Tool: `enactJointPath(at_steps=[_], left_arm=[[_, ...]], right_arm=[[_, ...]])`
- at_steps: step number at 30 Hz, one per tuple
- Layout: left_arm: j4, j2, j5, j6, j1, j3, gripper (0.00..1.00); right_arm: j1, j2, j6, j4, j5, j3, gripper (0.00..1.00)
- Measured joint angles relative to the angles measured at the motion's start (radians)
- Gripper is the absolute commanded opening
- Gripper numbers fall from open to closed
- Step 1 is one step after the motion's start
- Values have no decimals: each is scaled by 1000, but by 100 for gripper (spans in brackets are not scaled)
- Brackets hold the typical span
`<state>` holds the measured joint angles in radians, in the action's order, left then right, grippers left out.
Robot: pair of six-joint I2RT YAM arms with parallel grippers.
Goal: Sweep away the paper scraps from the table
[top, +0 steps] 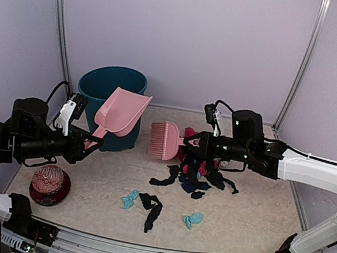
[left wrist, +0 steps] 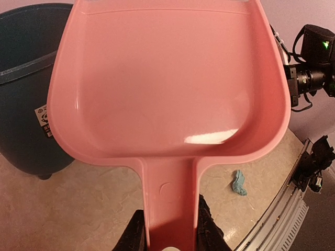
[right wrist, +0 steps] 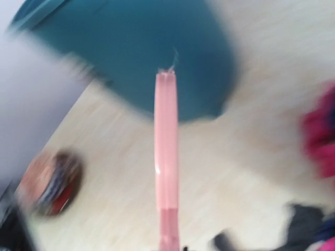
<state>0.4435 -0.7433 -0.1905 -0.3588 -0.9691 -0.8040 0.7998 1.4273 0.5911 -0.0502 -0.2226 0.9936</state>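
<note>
Dustpan [top: 121, 111], handle clamped in left gripper [top: 91, 142], hangs empty beside the bin [top: 106, 86], apparently awaiting a load. Right gripper [top: 195, 142] clamps the brush [top: 165, 140]; paper scraps [top: 200, 171] lie on the surface [top: 249, 226] just below it.

Crumpled multicoloured paper scraps [top: 202, 174] lie scattered on the table [top: 250, 218]

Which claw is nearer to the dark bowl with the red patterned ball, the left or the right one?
The left. The left claw, holding the pink dustpan, hangs just beyond the bowl; the right claw, with the pink brush, is far across the table.
</note>
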Motion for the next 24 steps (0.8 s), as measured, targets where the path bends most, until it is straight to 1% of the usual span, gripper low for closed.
enactJointPath(at_steps=[4, 7, 13, 18, 24], left_arm=[[0, 1, 0, 0, 0, 2, 0], [0, 3, 0, 0, 0, 2, 0], [0, 4, 4, 0, 0, 3, 0], [0, 7, 4, 0, 0, 4, 0], [-1, 10, 6, 0, 0, 8, 0]], right_arm=[[73, 3, -45, 33, -122, 3, 0], [130, 36, -66, 43, -196, 13, 0], [204, 176, -81, 73, -292, 39, 0], [214, 252, -86, 157, -291, 69, 0], [198, 255, -100, 285, -195, 84, 0]])
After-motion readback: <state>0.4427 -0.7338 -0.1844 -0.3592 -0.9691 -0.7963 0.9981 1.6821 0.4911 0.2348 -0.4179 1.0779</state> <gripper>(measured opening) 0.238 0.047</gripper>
